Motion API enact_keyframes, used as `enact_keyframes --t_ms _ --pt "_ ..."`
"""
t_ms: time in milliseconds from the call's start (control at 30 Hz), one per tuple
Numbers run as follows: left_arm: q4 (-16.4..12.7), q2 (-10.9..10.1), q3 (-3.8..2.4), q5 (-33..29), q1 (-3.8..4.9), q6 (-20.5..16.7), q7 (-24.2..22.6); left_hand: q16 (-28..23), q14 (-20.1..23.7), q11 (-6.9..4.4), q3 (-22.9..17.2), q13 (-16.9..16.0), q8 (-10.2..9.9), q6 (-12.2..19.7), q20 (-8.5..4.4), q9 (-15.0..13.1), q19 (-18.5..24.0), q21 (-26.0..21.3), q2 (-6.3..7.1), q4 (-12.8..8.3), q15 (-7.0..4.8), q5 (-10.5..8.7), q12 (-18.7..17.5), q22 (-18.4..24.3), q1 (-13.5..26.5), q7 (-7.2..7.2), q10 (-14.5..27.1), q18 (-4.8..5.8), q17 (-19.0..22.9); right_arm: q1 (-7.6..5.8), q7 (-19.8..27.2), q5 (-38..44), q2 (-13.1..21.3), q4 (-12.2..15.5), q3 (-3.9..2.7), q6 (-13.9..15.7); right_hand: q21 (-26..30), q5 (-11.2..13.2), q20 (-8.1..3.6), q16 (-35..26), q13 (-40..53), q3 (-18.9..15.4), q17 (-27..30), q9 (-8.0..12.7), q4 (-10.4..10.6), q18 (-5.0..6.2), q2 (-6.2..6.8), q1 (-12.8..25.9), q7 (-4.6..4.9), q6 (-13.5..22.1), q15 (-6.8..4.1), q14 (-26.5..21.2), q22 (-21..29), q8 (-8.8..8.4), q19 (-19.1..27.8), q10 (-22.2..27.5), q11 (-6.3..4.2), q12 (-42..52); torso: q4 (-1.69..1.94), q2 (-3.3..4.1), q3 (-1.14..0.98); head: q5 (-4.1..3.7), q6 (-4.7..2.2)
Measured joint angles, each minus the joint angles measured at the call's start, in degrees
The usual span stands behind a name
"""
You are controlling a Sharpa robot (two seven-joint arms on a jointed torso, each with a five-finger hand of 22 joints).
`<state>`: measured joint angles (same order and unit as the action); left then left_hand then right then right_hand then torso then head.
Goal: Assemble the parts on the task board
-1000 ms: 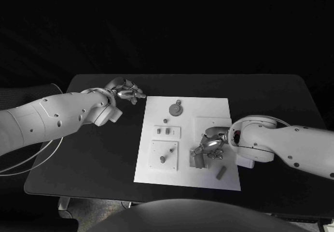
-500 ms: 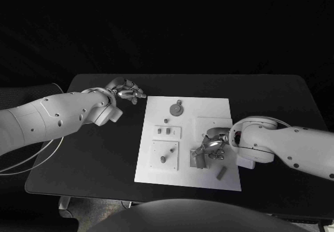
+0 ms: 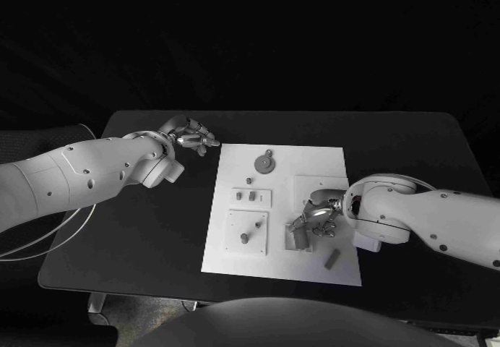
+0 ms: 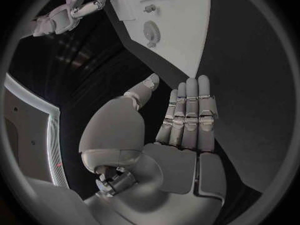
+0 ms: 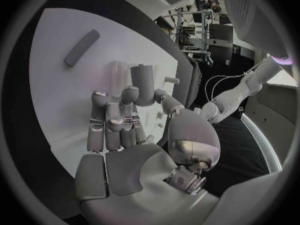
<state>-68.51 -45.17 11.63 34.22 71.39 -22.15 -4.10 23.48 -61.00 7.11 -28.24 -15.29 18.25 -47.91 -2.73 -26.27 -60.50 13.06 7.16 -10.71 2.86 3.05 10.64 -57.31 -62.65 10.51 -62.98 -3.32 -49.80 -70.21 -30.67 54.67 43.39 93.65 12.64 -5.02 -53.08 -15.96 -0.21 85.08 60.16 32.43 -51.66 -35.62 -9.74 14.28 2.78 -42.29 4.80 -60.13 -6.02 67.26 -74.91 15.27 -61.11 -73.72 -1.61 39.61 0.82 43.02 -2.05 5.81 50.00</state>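
You see two arms in smooth white shells: the left arm is dotted with small dark screw holes, and the right arm swells into a rounded housing at the wrist. A thin pale cable loops beside the left arm. The left hand and the right hand are silver metal, with segmented fingers, ribbed finger backs and domed thumb bases.
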Motion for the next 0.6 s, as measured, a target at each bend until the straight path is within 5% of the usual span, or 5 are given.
enact_keyframes --t_ms 600 --pt "-0.1 -0.1 0.0 0.0 0.0 0.1 0.1 -0.2 0.0 0.0 0.0 0.0 0.0 0.0 0.08 0.0 0.1 0.0 0.0 0.0 0.0 0.0 0.0 0.0 0.0 0.0 0.0 0.31 0.0 0.13 -0.2 -0.1 -0.6 -0.6 -0.01 0.3 0.0 2.2 0.01 0.0 -0.1 0.5 -0.2 -0.1 0.9 0.0 0.67 0.7 0.08 0.1 -0.08 -0.3 0.0 -0.32 0.0 0.3 0.07 0.0 0.01 0.0 0.03 0.09 0.0"
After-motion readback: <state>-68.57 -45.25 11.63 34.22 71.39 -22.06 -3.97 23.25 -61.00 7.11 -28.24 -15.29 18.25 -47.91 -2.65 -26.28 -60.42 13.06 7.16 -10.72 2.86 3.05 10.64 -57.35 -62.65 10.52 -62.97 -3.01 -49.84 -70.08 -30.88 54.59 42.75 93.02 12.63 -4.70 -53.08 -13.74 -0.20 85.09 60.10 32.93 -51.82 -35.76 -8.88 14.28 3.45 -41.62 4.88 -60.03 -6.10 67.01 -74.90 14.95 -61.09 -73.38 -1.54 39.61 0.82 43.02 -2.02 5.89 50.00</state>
